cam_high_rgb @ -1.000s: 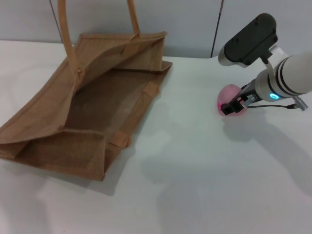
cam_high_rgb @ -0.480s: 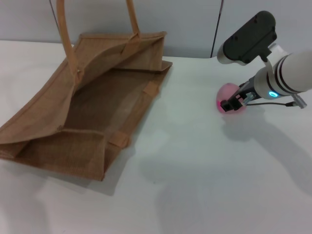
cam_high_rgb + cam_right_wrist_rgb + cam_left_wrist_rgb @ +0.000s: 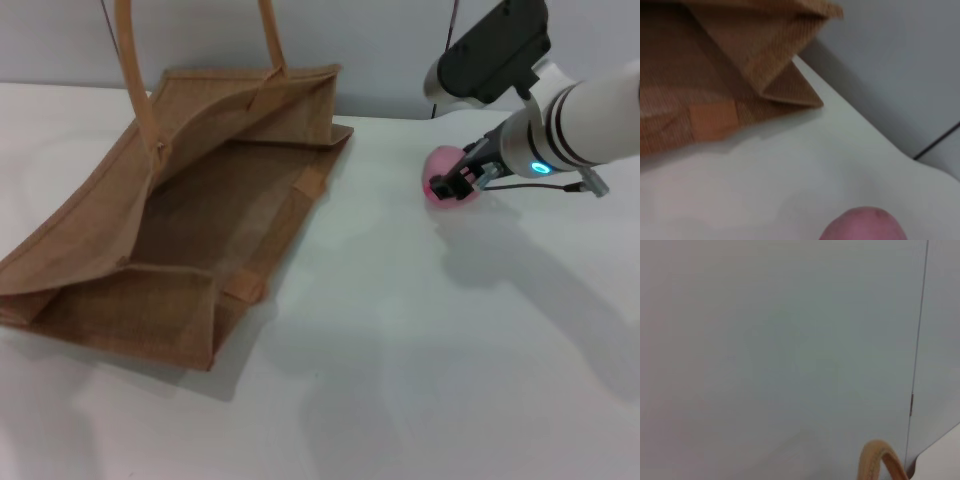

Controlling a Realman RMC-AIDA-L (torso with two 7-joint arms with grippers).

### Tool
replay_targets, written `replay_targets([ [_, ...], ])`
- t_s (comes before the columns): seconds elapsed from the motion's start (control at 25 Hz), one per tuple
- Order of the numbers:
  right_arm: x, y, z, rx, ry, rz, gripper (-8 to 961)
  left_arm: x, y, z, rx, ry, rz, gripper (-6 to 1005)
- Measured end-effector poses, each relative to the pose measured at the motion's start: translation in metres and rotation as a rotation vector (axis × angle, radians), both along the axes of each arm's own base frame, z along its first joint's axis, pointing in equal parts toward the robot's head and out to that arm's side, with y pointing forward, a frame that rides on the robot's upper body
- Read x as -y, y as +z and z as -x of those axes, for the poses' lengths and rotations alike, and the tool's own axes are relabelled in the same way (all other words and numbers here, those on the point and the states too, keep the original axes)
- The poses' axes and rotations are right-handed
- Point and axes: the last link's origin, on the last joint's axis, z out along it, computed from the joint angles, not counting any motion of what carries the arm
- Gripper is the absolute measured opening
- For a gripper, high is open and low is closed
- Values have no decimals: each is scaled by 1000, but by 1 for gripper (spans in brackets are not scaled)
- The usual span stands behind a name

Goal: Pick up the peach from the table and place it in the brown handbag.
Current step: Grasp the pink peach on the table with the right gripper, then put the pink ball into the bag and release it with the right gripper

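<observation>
White counter (image 3: 420, 340) carries the brown handbag (image 3: 170, 220) lying open at left; right end effector (image 3: 452, 185) grips the peach (image 3: 438, 172), fingers closed around it, well apart from the bag

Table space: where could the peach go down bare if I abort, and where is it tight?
Bare table lies in front of the right gripper holding the peach, and between it and the brown handbag. The handbag crowds the robot's left half.

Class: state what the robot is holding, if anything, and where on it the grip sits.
The right tool holds the peach, gripped across its near side.
</observation>
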Motion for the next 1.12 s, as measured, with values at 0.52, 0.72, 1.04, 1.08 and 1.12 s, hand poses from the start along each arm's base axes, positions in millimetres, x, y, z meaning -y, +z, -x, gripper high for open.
replay_targets([
  [0.52, 12, -14, 43, -97, 102, 67, 560, 0, 2, -7, -1, -26, -8, 136],
  [0.72, 26, -29, 59, -118, 156, 126, 514, 2, 8, -17, 12, -68, -24, 136],
  [1.04, 35, -40, 93, -183, 262, 163, 444, 3, 6, -23, 23, -90, -8, 137],
  [1.08, 35, -41, 94, -185, 267, 164, 437, 3, 6, -23, 23, -90, -8, 137],
  [1.12, 35, -41, 94, -185, 267, 164, 431, 3, 5, -24, 23, -91, -4, 137],
])
